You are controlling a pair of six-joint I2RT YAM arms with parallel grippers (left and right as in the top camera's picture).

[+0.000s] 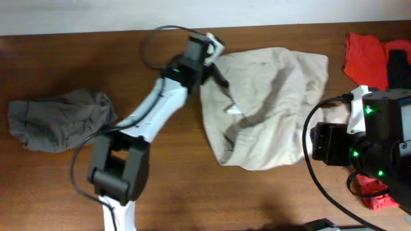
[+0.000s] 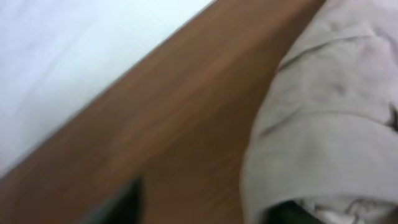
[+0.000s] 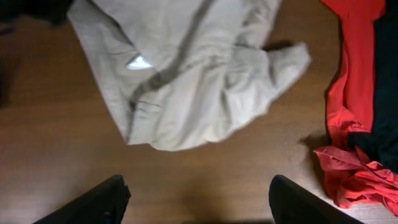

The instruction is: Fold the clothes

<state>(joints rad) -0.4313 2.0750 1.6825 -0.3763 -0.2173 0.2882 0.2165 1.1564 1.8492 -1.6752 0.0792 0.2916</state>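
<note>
The jaws of the left gripper stood apart in its blurred wrist view, with bare wood between the two dark fingers and the cloth's edge against only one of them, so nothing looked pinched. The jaws of the right gripper were spread wide over bare wood and held nothing.

The beige shorts lay crumpled in the middle of the brown table. They were bunched into loose folds, and a small white label showed near the left side. The left gripper hovered at the upper left edge of the shorts. The right gripper hung just short of their lower right edge.

A gray garment lay heaped well apart at the far left. A red garment and a black garment lay together at the far right.

The shorts looked light, soft and limp. They would likely sag and slide on the smooth wood rather than keep a shape. A thicker hemmed edge or the waistband would probably give the firmest pinch. Taking two corners, one per gripper, would best let the cloth be pulled flat before any fold. Which edge was the waistband could not be told from the heap.
</note>
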